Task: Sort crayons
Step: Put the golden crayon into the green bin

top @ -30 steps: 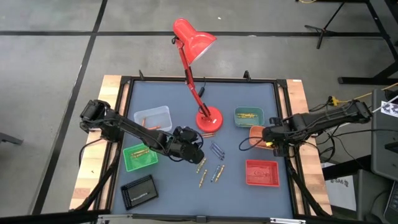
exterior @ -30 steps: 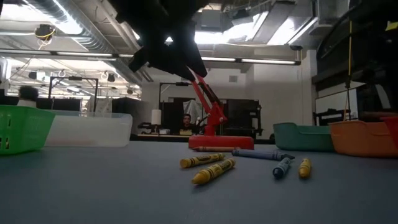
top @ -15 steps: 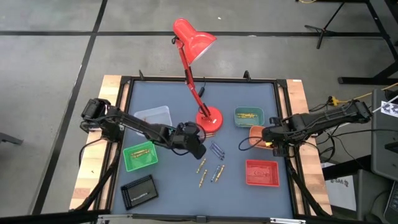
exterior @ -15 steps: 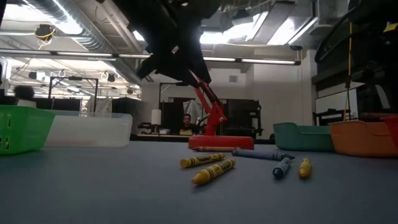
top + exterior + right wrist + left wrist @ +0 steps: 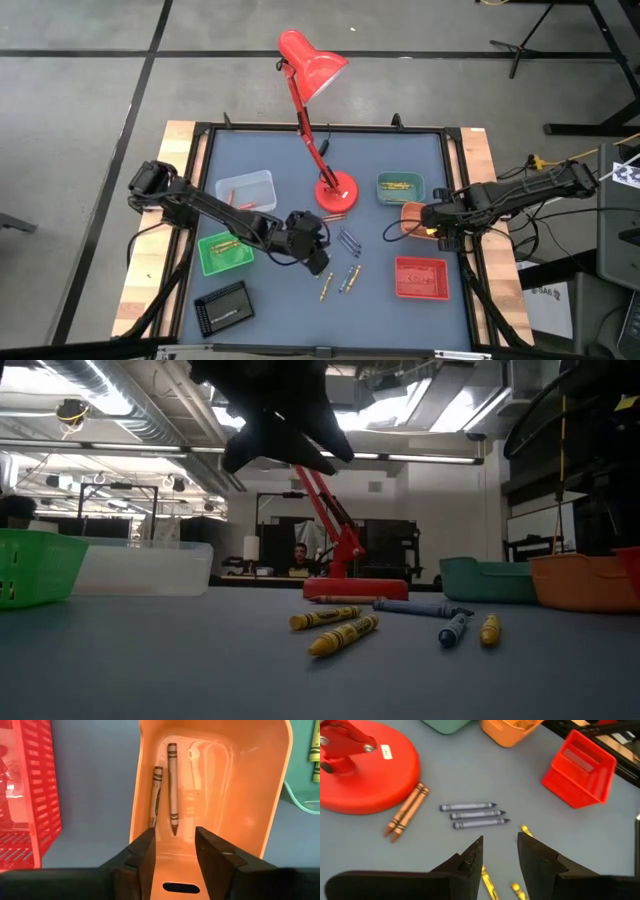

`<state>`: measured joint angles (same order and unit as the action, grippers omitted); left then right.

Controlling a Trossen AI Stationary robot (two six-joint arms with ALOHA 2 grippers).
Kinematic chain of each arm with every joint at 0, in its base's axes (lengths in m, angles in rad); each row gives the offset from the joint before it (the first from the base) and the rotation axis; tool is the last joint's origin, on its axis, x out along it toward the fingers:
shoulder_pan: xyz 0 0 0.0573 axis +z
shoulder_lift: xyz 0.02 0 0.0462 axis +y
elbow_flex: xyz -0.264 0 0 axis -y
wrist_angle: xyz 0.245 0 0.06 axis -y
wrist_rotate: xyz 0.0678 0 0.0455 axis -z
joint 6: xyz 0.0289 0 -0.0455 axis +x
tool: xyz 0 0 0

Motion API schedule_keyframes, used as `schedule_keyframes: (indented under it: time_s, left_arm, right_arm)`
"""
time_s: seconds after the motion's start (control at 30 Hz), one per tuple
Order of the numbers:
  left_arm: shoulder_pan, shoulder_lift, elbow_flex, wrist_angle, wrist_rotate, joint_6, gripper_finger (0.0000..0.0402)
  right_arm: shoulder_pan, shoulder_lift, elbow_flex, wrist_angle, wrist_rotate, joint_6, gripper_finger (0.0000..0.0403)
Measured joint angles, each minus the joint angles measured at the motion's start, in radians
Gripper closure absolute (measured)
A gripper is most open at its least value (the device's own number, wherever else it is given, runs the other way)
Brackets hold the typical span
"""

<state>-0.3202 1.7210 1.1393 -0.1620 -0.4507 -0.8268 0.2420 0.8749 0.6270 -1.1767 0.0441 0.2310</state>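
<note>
My left gripper (image 5: 319,262) (image 5: 499,849) hangs open above loose yellow crayons (image 5: 487,884) (image 5: 343,634) near the table's middle, with nothing between its fingers. Beyond it lie three blue-purple crayons (image 5: 472,815) (image 5: 349,243) side by side. Two orange crayons (image 5: 407,815) lie against the red lamp's base (image 5: 360,770). At the table's right, my right gripper (image 5: 175,851) points down, open, over the orange tray (image 5: 250,785) (image 5: 409,214). Two crayons (image 5: 172,785) lie flat on the tray's floor, clear of the fingers.
Around the table stand a clear tray (image 5: 248,190), a green basket (image 5: 226,251), a teal tray (image 5: 400,187) holding yellow crayons, a red basket (image 5: 421,277) and a black box (image 5: 222,306). The red desk lamp (image 5: 312,62) rises from the far middle.
My left gripper swung toward the lamp base, then came back toward the table's near edge and a little right. It now stands over the yellow crayons and covers one of them in the high view. The crayons on the table have not moved.
</note>
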Motion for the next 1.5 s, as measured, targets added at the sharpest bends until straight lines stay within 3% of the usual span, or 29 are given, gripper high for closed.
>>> schedule_keyframes:
  time_s: [0.4,0.87,1.5]
  left_arm:
    - [-0.079,0.112,0.000,0.069,0.000,-0.001,0.0296]
    - [-0.086,0.271,0.000,0.122,0.000,-0.002,0.0296]
    - [-0.089,0.342,0.002,0.140,-0.010,-0.001,0.0297]
  right_arm:
    - [0.000,0.000,0.000,0.001,-0.002,0.000,0.0268]
    - [0.000,0.000,0.000,0.000,-0.010,0.000,0.0269]
    - [0.000,0.000,0.030,-0.005,-0.011,0.000,0.0269]
